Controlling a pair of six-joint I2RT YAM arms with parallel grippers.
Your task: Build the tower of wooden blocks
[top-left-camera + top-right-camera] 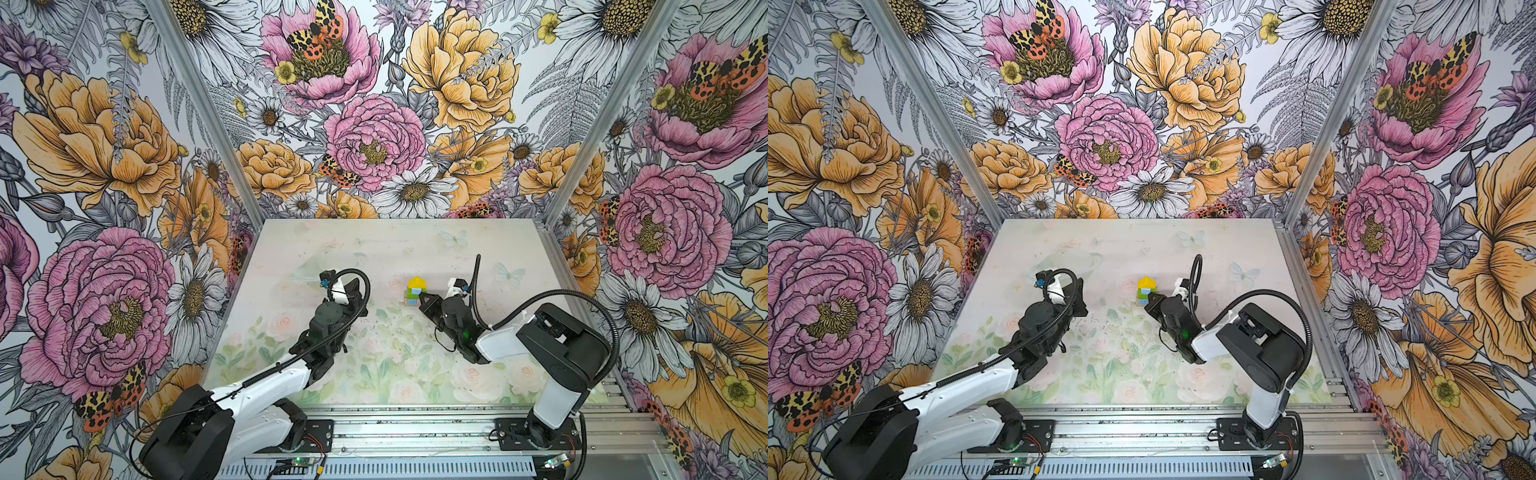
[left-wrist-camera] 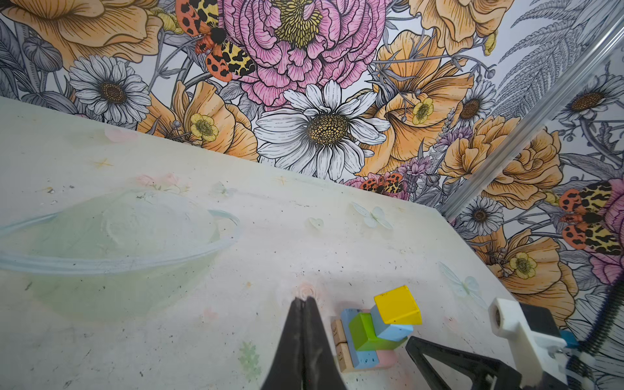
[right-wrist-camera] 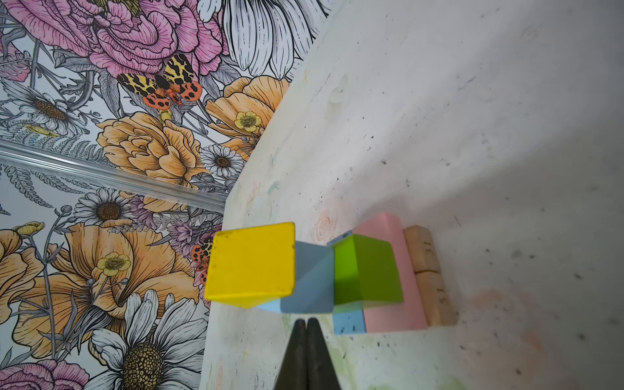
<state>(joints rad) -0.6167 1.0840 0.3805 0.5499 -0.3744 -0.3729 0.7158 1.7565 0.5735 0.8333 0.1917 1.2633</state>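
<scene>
just beside the tower point(image 1: 415, 291), right fingers point(image 3: 297, 351) pressed together, empty; left fingers point(image 2: 292, 337) likewise, arm stretched forward.

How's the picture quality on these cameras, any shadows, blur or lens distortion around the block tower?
Right wrist view: a broad soft shadow darkens part of the table beside the tower, and the shut right hand looks soft-edged. Left wrist view: even light, the tower sharp, the corner post streaky. In both top views the wide lens splays the floral walls outward, and the tower shows tiny.
</scene>
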